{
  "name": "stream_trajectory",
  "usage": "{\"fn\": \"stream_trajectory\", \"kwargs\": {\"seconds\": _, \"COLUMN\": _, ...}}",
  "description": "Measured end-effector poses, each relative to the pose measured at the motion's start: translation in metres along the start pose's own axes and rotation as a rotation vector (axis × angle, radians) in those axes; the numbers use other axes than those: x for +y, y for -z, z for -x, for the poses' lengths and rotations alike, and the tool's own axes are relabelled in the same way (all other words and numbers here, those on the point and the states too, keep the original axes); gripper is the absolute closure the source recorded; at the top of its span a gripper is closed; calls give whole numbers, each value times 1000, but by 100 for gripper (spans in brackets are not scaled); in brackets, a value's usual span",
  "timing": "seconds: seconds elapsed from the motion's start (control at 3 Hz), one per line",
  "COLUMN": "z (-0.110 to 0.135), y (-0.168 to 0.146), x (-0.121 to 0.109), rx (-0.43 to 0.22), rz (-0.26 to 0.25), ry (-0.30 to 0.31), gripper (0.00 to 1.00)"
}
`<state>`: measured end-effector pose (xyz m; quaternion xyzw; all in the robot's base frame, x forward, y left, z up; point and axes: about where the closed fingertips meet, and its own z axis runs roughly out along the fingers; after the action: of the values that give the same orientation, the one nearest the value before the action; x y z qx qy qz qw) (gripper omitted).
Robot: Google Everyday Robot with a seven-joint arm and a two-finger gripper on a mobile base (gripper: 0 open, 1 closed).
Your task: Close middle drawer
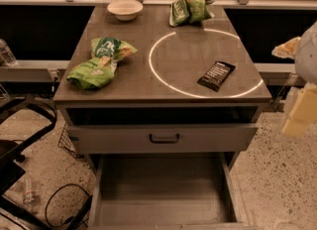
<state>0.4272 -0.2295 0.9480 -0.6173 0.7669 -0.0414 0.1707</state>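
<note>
We're seeing the middle drawer [161, 194] sticking out lengthwise toward us, down-left of the gripper [299, 116] at right; it's open and empty.

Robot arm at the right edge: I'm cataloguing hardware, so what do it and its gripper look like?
The arm is a smooth, rounded off-white shell. The gripper, lower down at the picture's right edge, is blocky and cream-yellow. No cables or markings show.

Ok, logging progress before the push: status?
Gripper at right edge, beside cabinet, touching nothing. Middle drawer pulled far out, visible tray bare. Nothing seen blocking it.
</note>
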Motion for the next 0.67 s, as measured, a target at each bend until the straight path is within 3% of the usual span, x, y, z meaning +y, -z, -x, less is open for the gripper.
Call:
{"fn": "stream_trajectory", "kwargs": {"seconds": 0.33, "z": -23, "y": -26, "x": 20, "rx": 19, "rz": -11, "ry": 50, "gripper": 0}}
{"fn": "stream_trajectory", "kwargs": {"seconds": 0.67, "z": -50, "y": -54, "x": 45, "rx": 83, "rz": -11, "ry": 129, "gripper": 0}}
